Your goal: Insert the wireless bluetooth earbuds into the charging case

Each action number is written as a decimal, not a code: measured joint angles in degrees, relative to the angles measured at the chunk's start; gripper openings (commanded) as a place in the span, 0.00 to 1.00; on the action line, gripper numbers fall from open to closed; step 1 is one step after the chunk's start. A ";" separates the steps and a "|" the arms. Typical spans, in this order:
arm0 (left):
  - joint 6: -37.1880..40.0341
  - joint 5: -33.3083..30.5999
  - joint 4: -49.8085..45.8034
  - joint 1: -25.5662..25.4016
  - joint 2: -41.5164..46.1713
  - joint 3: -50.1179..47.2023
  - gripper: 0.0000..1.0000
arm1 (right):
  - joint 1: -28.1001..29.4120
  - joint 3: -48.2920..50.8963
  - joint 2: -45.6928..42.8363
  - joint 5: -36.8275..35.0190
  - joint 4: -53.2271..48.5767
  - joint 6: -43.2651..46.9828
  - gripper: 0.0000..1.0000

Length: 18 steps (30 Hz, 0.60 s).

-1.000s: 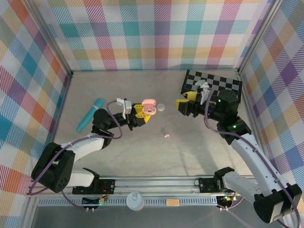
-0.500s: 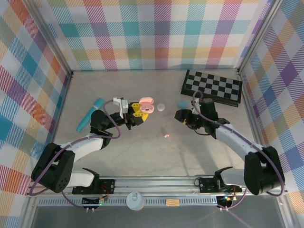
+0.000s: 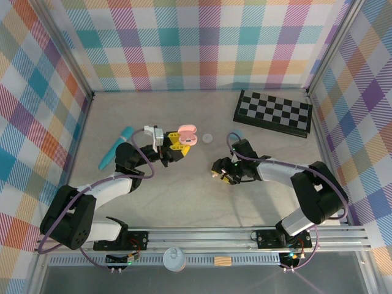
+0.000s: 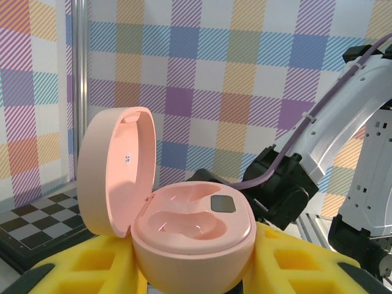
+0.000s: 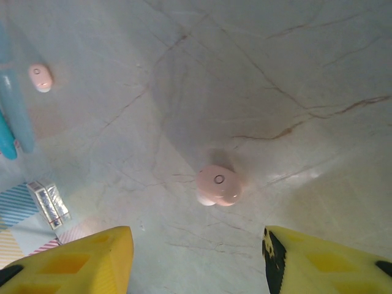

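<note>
On the marble tabletop [image 5: 275, 73], small pink plastic earbud [image 5: 218, 185] lies untouched between yellow jaws of right gripper [image 5: 196, 248], spread wide. Further left, left gripper [image 3: 179, 142] clamps open pink pebble-shaped charging case [image 4: 190, 239], lid up.

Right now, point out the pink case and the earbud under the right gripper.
pink case [image 4: 190, 254]: left wrist view, front of its open base.
earbud [image 5: 218, 184]: right wrist view, its rounded top.

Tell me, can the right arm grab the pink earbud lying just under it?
Probably yes. The right gripper hangs open right over the pink earbud, with nothing in the way.
</note>
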<state>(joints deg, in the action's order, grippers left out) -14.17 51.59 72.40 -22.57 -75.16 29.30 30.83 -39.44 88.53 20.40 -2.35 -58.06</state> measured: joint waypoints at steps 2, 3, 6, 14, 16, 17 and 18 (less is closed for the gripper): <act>0.00 0.00 0.02 0.02 0.02 -0.02 0.37 | 0.00 -0.46 1.11 -0.13 0.02 -0.02 0.57; 0.00 0.00 0.00 0.02 0.02 -0.02 0.37 | 0.00 -0.83 1.75 -0.24 0.02 -0.04 0.57; -0.02 0.02 0.00 0.31 0.07 -0.04 0.37 | 0.00 -1.79 3.30 -0.26 0.24 -0.04 0.54; -0.22 0.42 0.00 0.66 0.57 -0.70 0.37 | 0.00 -4.42 5.62 0.00 0.24 0.13 0.42; -0.22 0.42 0.00 0.72 0.57 -0.70 0.37 | 0.00 -5.51 6.67 0.31 0.31 0.22 0.42; -0.22 0.42 0.00 0.74 0.57 -0.70 0.37 | 0.00 -5.88 7.13 0.48 0.37 0.24 0.42; -0.24 0.42 0.00 0.76 0.59 -0.70 0.37 | 0.00 -6.27 7.61 0.68 0.44 0.26 0.42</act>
<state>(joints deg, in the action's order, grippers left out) -14.41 52.01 72.40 -21.80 -74.56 28.60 30.83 -45.71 96.14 21.08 -1.91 -57.80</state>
